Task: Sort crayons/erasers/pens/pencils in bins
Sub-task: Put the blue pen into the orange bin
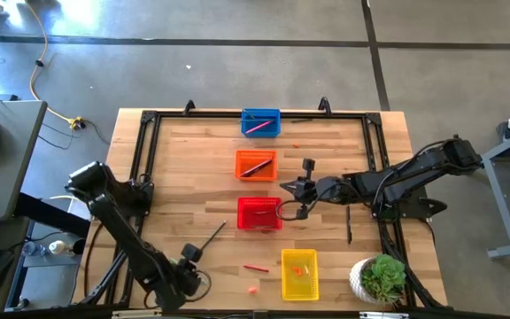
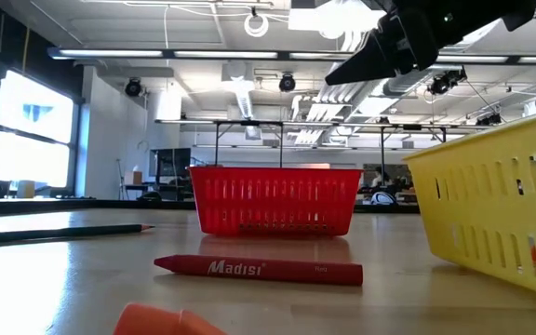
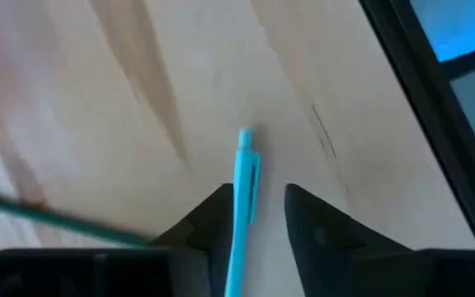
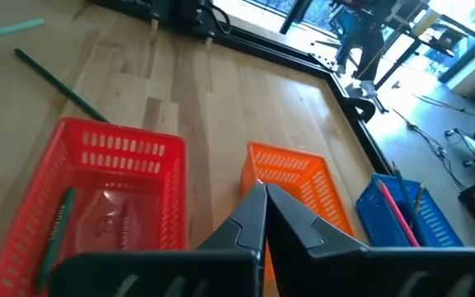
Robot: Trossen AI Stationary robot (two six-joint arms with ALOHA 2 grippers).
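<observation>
Four mesh bins stand in a row down the table's middle: blue (image 1: 260, 122), orange (image 1: 256, 165), red (image 1: 259, 213) and yellow (image 1: 298, 273). My left gripper (image 3: 258, 206) is open near the table's front edge (image 1: 189, 260). Its fingers stand on either side of a light blue pen (image 3: 244, 177) that lies on the wood. My right gripper (image 4: 264, 202) is shut and empty, above the gap between the red and orange bins (image 1: 296, 200). A red crayon (image 2: 259, 269), an orange eraser (image 2: 161, 321) and a dark pencil (image 1: 212, 237) lie loose on the table.
A dark pen (image 1: 348, 223) lies right of the red bin. A potted plant (image 1: 381, 276) stands at the front right corner. A black frame (image 1: 149, 120) runs around the table. The red bin holds a green stick (image 4: 56, 231), and the blue bin holds a pink one (image 4: 398, 210).
</observation>
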